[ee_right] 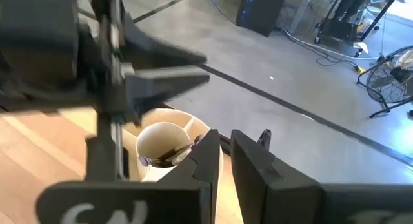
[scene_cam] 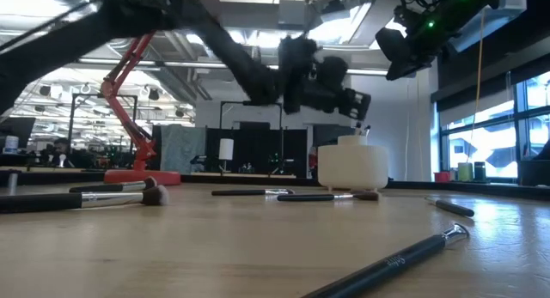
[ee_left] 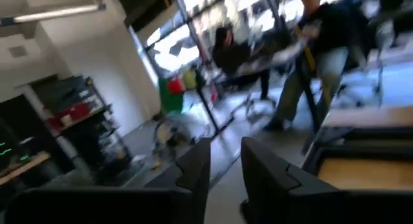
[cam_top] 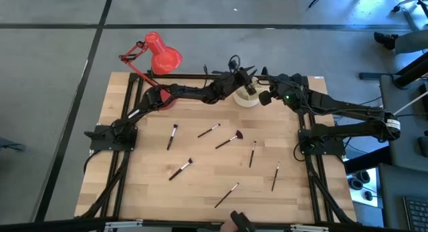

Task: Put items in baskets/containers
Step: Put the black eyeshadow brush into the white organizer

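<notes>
The cream-white cup (cam_top: 247,98) stands near the table's far edge, also in the low view (scene_cam: 352,165) and the right wrist view (ee_right: 169,139). A brush (ee_right: 169,153) lies inside it, and a dark tip (scene_cam: 365,128) sticks up over its rim. My left gripper (cam_top: 246,78) hovers just above the cup (scene_cam: 354,102), slightly open and empty (ee_left: 224,166). My right gripper (cam_top: 265,97) hangs beside the cup on its right, slightly open and empty (ee_right: 224,153). Several brushes lie flat on the table, among them one with a fan tip (cam_top: 229,140) and one nearer (cam_top: 180,168).
A red desk lamp (cam_top: 160,55) stands at the table's far left corner, its base (scene_cam: 142,176) on the wood. More brushes lie at the right (cam_top: 275,176) and near the front edge (cam_top: 226,194). People show in the room beyond the table (ee_left: 316,50).
</notes>
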You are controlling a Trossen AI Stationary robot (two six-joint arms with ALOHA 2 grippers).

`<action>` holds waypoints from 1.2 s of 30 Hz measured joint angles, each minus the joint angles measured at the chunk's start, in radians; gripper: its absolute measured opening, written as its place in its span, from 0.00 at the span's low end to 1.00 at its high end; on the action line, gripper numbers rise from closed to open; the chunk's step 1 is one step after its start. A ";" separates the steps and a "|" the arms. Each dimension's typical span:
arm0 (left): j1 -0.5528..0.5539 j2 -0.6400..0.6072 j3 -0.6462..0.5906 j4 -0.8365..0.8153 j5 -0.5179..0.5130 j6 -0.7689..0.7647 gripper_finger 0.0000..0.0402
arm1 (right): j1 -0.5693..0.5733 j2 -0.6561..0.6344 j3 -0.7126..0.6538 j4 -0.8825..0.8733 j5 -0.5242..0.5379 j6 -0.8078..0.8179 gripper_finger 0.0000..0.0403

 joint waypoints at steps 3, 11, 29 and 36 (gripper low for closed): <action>-0.016 -0.104 0.001 -0.284 -0.047 -0.006 0.24 | 0.010 0.000 0.000 0.000 0.002 0.000 0.10; -0.013 -0.342 0.001 -1.143 0.196 -0.154 0.25 | 0.017 0.000 0.000 -0.061 -0.076 0.002 0.10; -0.171 -0.350 -0.329 -1.172 0.298 -0.476 0.28 | 0.017 0.000 0.000 -0.023 -0.164 0.000 0.10; -0.173 -0.333 -0.329 -1.199 0.263 -0.494 0.36 | 0.016 0.000 0.000 -0.021 -0.158 0.003 0.10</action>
